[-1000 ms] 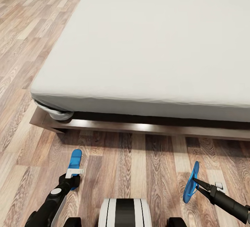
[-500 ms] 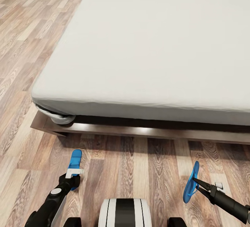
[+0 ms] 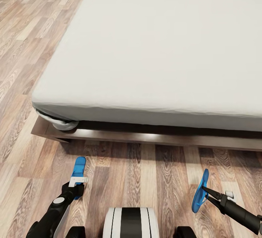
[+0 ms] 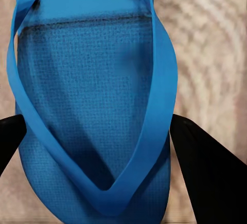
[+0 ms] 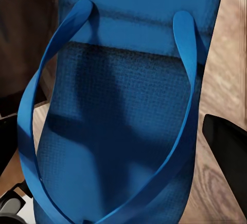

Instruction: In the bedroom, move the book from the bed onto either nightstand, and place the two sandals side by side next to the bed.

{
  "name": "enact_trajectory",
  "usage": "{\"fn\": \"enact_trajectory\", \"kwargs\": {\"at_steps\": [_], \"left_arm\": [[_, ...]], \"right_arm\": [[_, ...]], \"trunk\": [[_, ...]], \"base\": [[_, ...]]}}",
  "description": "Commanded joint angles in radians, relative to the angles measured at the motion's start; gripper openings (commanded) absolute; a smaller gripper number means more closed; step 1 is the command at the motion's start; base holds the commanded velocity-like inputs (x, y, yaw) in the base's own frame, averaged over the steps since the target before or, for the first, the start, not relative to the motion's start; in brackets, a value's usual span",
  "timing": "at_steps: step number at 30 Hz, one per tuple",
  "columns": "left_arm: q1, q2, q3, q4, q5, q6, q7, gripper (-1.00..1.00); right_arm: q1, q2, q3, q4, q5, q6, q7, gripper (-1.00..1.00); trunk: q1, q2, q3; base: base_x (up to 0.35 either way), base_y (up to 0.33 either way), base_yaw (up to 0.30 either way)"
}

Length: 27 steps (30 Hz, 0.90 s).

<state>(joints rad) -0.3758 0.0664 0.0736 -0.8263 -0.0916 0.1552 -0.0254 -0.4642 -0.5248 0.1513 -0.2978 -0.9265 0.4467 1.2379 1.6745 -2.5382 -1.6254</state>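
Black tubular arms here, the left arm (image 3: 54, 212) with a white disc and white bracket, plus a white trunk (image 3: 130, 222) striped black.

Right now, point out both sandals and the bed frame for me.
left sandal (image 3: 79, 166), head view, toe end beyond the left gripper.
right sandal (image 3: 199, 194), head view, middle of its sole.
bed frame (image 3: 153, 138), head view, front wooden rail.

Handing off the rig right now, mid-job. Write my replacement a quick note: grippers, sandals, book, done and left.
Left gripper: shut on the left sandal, held off the floor.
Right gripper: shut on the right sandal, held on edge.
Robot faces the bed along one side, wood floor between.
Book and nightstands: out of sight.
Done: both sandals picked up.
Left: set the sandals down side by side beside the bed, then take the book to a nightstand.
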Motion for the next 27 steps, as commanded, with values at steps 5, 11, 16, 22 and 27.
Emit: {"fn": "enact_trajectory", "kwargs": {"at_steps": [5,11,16,22,27], "left_arm": [[0.000,-0.001,0.002,-0.002,-0.010,0.005,-0.003,-1.00],[0.000,0.000,0.002,-0.002,-0.010,0.005,-0.003,-1.00],[0.000,-0.001,0.002,-0.002,-0.010,0.006,-0.002,-1.00],[0.000,0.000,0.002,-0.002,-0.010,0.006,-0.002,-1.00],[0.000,-0.001,0.002,-0.002,-0.010,0.006,-0.002,-1.00]], "right_arm": [[-0.001,-0.001,0.007,0.000,-0.011,0.009,0.002,-1.00],[-0.001,-0.001,0.007,0.000,-0.011,0.009,0.004,-1.00],[-0.001,-0.001,0.007,0.000,-0.011,0.009,0.006,-1.00],[-0.001,-0.001,0.007,0.000,-0.011,0.008,0.007,-1.00],[-0.001,-0.001,0.007,0.000,-0.011,0.008,0.008,-1.00]], "trunk": [[0.000,0.000,-0.001],[0.000,0.000,-0.001],[0.002,-0.001,-0.016],[0.002,-0.001,-0.016],[0.002,-0.001,-0.016]], "base": [[0.000,0.000,0.000],[0.000,0.000,0.000],[0.000,0.000,0.000],[0.000,0.000,0.000],[0.000,0.000,0.000]]}}
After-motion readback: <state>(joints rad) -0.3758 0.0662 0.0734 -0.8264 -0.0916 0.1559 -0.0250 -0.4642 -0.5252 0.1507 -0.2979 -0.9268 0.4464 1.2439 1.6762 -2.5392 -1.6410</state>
